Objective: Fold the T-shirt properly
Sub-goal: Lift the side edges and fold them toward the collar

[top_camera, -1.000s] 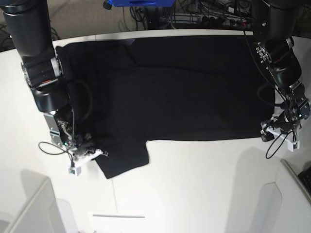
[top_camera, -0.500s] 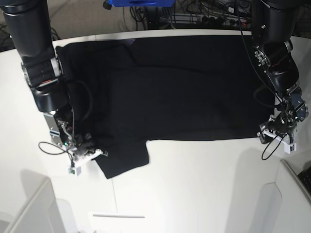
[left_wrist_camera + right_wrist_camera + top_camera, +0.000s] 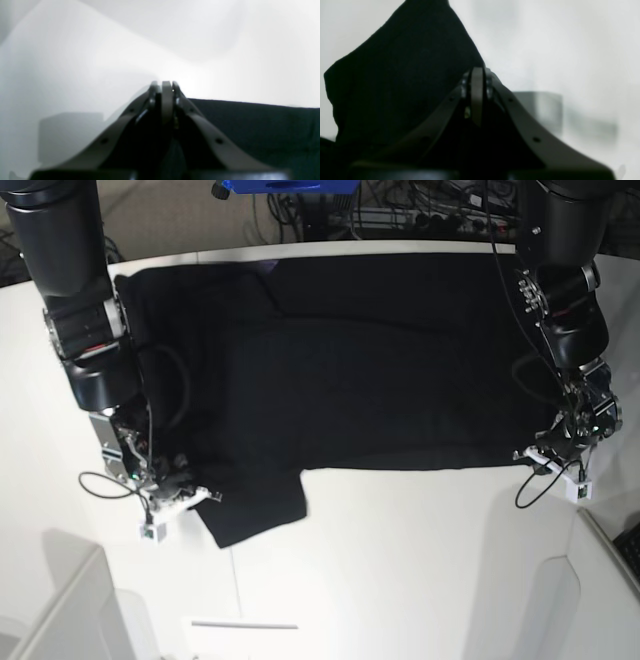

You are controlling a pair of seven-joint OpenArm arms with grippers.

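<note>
Two grippers sit at the near edge of a black T-shirt (image 3: 360, 360) that lies spread flat across a white table (image 3: 400, 560), and both have their jaws pressed together. Nearest the camera in the base view, one short sleeve (image 3: 255, 505) sticks out toward the front from the shirt's straight near hem, its corner lying flat on the tabletop. The right gripper (image 3: 185, 492) is down at that sleeve's outer edge; its wrist view shows the fingers (image 3: 477, 82) closed tight with dark cloth rising right behind and beside them, but whether cloth is actually pinched between the tips cannot be told. The left gripper (image 3: 548, 452) is at the opposite near corner of the shirt; from its wrist camera the fingers (image 3: 166, 90) meet with no gap, the shirt's straight edge running just beside them, and a pinch on the cloth cannot be confirmed either. Farther back the body of the shirt is smooth with a few shallow creases, plain black, reaching to the table's far edge, beyond which cables (image 3: 420, 215) lie.
</note>
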